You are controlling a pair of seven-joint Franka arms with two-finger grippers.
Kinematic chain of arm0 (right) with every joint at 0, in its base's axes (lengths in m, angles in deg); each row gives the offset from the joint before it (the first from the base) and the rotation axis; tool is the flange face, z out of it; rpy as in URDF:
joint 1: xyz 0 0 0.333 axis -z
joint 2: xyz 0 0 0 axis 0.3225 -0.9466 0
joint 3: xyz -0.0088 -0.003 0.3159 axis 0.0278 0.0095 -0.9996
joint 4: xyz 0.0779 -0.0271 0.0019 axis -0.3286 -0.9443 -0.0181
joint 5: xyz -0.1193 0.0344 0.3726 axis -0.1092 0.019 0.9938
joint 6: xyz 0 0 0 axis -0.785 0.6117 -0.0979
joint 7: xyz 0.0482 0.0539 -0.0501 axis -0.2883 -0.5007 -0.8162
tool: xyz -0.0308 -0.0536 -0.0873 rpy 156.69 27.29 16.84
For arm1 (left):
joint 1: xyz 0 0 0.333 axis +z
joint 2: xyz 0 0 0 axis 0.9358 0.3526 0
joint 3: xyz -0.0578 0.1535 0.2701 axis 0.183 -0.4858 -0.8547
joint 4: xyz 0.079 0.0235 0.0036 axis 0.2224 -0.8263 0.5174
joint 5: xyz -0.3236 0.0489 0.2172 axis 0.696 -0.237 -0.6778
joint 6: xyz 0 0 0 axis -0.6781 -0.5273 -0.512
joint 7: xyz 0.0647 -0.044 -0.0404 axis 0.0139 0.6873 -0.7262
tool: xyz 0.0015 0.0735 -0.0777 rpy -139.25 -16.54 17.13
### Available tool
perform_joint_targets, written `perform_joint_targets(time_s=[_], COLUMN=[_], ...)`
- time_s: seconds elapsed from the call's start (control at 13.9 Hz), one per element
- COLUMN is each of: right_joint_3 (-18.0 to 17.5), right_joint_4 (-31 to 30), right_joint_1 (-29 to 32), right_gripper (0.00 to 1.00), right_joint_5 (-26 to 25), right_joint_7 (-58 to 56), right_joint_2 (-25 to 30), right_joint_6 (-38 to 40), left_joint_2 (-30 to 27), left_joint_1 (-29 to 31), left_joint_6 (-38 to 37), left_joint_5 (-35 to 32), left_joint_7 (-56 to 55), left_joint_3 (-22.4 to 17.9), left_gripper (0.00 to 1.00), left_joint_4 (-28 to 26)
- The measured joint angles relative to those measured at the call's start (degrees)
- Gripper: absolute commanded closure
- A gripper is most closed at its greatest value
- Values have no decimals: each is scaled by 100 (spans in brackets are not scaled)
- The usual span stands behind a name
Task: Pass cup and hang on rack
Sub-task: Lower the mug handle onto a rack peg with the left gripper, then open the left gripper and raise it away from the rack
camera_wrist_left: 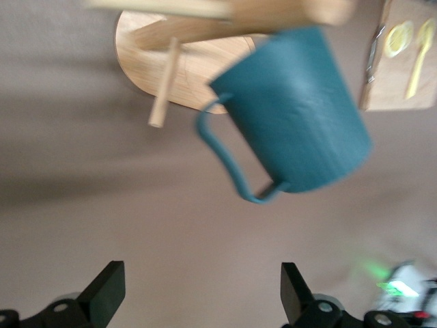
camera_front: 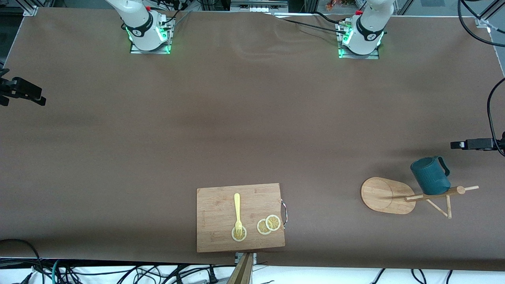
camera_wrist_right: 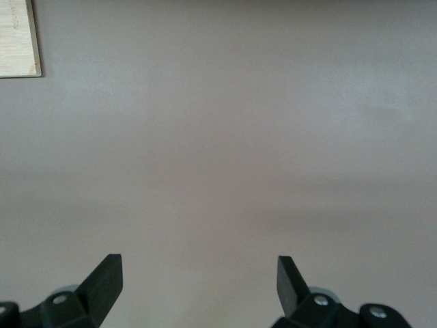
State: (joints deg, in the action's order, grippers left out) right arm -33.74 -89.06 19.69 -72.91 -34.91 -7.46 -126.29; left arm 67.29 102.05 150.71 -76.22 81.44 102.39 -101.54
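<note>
1. You see the small dark teal ribbed mug (camera_front: pixel 429 176) resting against the light bamboo mug rack (camera_front: pixel 410 196) at the left arm's end of the table. No gripper holds it. Its handle is not on any peg, so I judge the hanging step as not yet done.

2. The rack's flat oval base (camera_front: pixel 384 195) stands on the brown table cover (camera_front: pixel 252 126). Its central post points toward the camera, which is why the mug looks as if it lies beside the base.

3. The left gripper (camera_wrist_left: pixel 203 290) is over the bare cover near the mug. Its fingers are spread wide and hold nothing. The loop handle (camera_wrist_left: pixel 229 160) is free.

4. The right gripper (camera_wrist_right: pixel 198 283) waits over the bare cover, also wide and empty.

5. A rectangular bamboo cutting board (camera_front: pixel 240 217) lies nearer to the front camera, toward the middle. It carries a yellow fork (camera_front: pixel 237 211) and lemon slices (camera_front: pixel 268 225), well apart from the rack, so it should not disturb you.
</note>
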Motion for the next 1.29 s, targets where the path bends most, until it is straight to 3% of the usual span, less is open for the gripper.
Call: perform_joint_targets(time_s=[0.29, 0.57, 1.0, 1.29], right_joint_3=[3, 5, 6, 17], right_joint_4=[0, 1, 1, 1], right_joint_1=[1, 2, 2, 4], right_gripper=[0, 0, 0, 0], right_joint_5=[0, 0, 0, 0], right_joint_7=[0, 1, 2, 4], right_joint_2=[0, 0, 0, 0], right_joint_6=[1, 1, 1, 1], left_joint_2=[-646, -962, -1028, -1117], left_joint_1=[-1141, -2230, -2802, -2952], left_joint_6=[-2, -22, -89, -217], left_joint_5=[-1405, -2259, -2321, -2322], left_joint_7=[-42, -387, -536, -1398], left_joint_3=[2, -4, 14, -11], left_gripper=[0, 0, 0, 0], left_joint_4=[-43, -76, -87, -88])
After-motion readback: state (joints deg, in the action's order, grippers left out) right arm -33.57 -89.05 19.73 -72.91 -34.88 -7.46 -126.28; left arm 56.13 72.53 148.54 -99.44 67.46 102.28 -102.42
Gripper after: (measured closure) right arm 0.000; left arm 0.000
